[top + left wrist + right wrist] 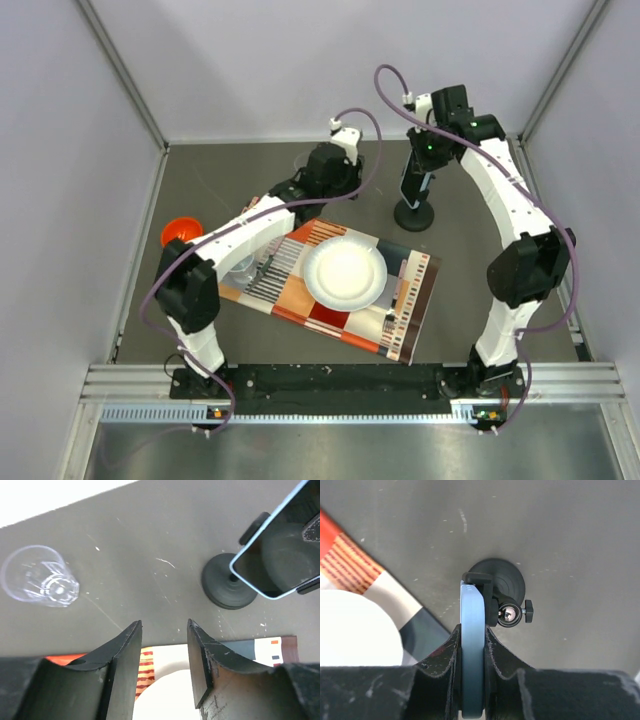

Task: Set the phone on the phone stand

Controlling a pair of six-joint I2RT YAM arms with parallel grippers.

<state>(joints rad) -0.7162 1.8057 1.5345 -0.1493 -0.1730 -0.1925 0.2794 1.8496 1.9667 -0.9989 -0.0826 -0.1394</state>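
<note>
The phone [471, 600], in its light blue case, stands on edge in my right gripper [472, 627], which is shut on it. Its far end meets the black clamp head [482, 582] of the phone stand, over the round base [505, 580]. In the left wrist view the phone [280, 555] hangs over the stand base [227, 585], with black clamp pieces at its edges. In the top view my right gripper [420, 172] is above the stand [414, 216]. My left gripper [164, 625] is open and empty and hovers over the mat's far edge [325, 195].
A white plate [345, 272] lies on a patterned mat [410, 300]. A clear cup [42, 577] stands on the table, far left of the stand. An orange bowl [180, 232] sits at the left. Grey walls enclose the table on three sides.
</note>
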